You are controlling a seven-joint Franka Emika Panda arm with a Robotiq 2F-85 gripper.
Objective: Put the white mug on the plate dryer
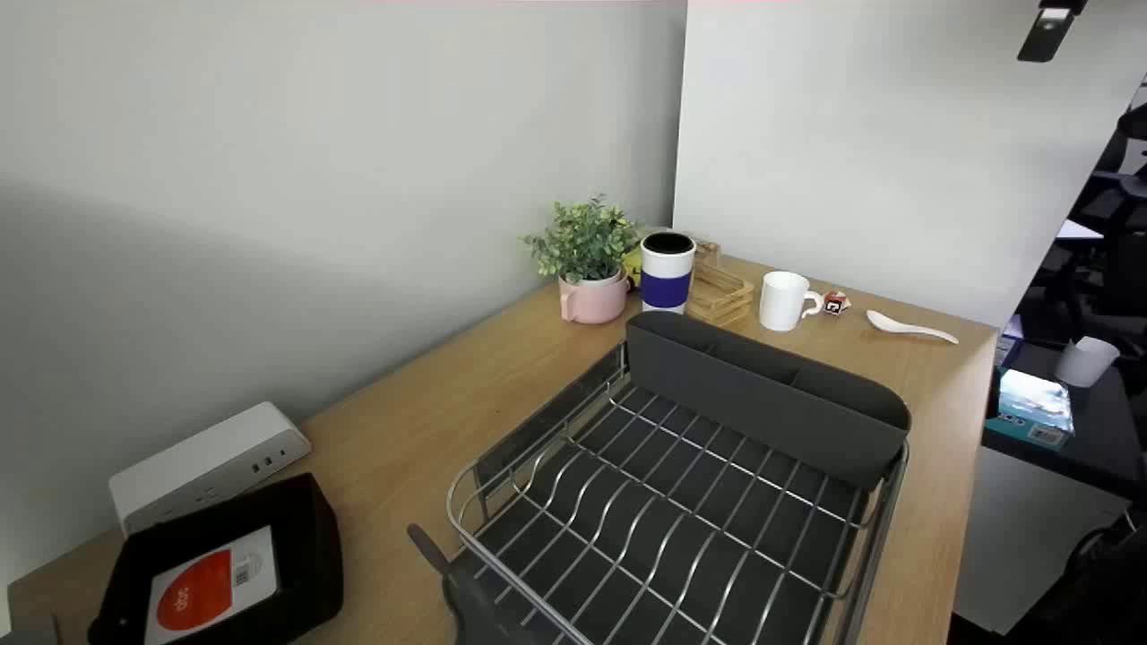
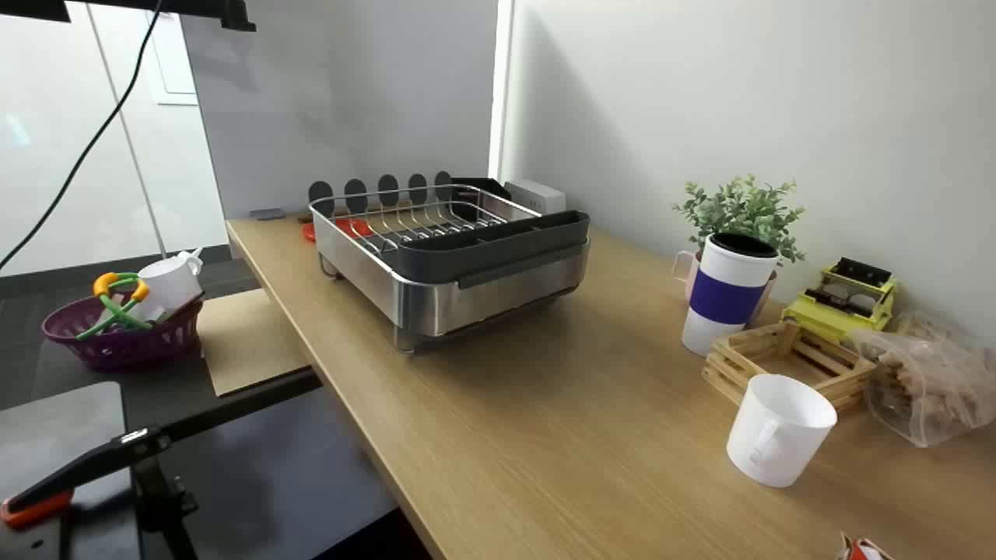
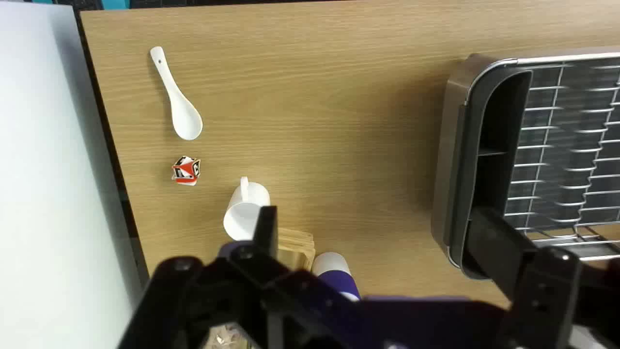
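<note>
The white mug [image 1: 782,302] stands upright on the wooden table, its handle at the side. It also shows in an exterior view [image 2: 778,435] and in the wrist view [image 3: 244,213], where one finger covers part of its edge. The plate dryer, a grey rack with metal wires and a dark grey holder [image 1: 762,394] at one end, stands on the same table. Its metal wall [image 2: 498,299] shows in an exterior view, and its end wall [image 3: 444,169] in the wrist view. My gripper [image 3: 375,218] is open and empty, high above the table, its fingers wide apart between mug and dryer.
A white cup with blue band [image 1: 667,273], a wooden crate [image 2: 727,369] and a plant in a pink pot [image 1: 594,300] stand close to the mug. A white spoon [image 3: 181,109] and a small red-white cube [image 3: 186,170] lie nearby. A black tray [image 1: 309,555] sits beyond the dryer.
</note>
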